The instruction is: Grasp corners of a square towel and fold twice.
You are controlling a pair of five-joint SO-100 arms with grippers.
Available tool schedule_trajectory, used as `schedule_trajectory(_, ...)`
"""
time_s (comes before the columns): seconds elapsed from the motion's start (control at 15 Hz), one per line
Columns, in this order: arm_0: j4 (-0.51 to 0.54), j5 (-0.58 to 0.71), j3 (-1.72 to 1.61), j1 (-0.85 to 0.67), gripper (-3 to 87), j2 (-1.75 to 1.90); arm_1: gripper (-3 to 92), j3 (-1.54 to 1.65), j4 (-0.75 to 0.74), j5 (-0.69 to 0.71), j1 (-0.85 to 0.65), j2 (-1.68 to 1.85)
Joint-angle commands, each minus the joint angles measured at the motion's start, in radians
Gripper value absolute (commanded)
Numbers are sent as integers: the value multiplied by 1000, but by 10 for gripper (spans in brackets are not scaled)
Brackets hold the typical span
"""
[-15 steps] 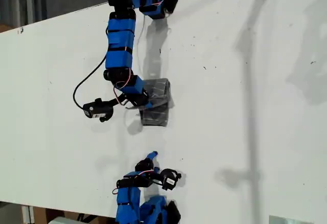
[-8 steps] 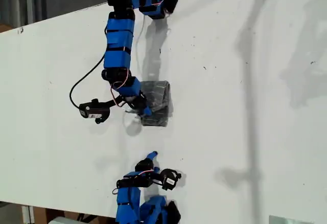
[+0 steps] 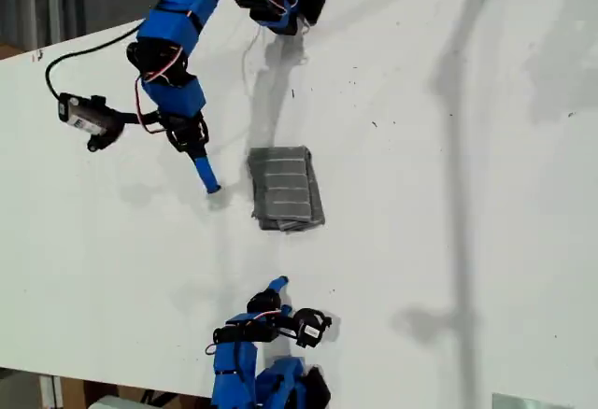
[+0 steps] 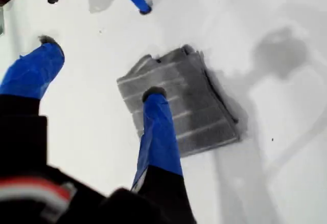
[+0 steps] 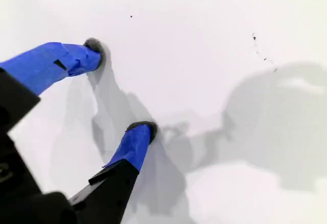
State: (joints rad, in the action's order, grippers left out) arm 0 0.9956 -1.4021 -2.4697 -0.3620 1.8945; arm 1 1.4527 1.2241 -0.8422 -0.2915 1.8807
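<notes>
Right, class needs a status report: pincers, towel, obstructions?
My first pincer open, empty. My second pincer open, off the towel. Folded square towel flat on table. Nothing in the way.

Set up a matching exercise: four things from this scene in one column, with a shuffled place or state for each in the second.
Things:
1. square towel
2. my first claw
3. my second claw
4. table

Places or states:
A. white, with a few small dark specks
B. open, over bare table, towards the exterior view's left of the cloth
C. folded small, lying flat, grey with thin white stripes
D. open, near the exterior view's bottom edge, holding nothing

Pairs: 1-C, 2-B, 3-D, 4-A
</notes>
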Motion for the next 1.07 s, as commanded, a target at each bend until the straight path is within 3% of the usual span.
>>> schedule_trajectory(0.0, -12, 9, 11, -14, 274, -3, 333, 471, -129, -123, 21, 270)
schedule_trajectory(0.13, -12, 8, 9, -14, 274, -3, 340, 796, -218, -245, 21, 453)
schedule_trajectory(0.33, -8, -5, 11, -12, 274, -3, 333, 1109, -212, -414, 37, 813)
schedule_trajectory(0.53, -8, 3, 6, -14, 274, 2, 323, 1318, -71, -551, 86, 1347)
schedule_trajectory(0.6, -9, 15, 3, -20, 274, 3, 341, 1315, 34, -601, 94, 1404)
schedule_trajectory(0.73, -8, 51, -5, -44, 274, 20, 368, 1338, 54, -643, 106, 1413)
schedule_trajectory(0.93, -14, 52, -103, -80, 274, 163, 281, 1385, 126, -762, 147, 1413)
schedule_trajectory(1.0, -14, 49, -150, -87, 275, 239, 231, 1387, 206, -873, 173, 1413)
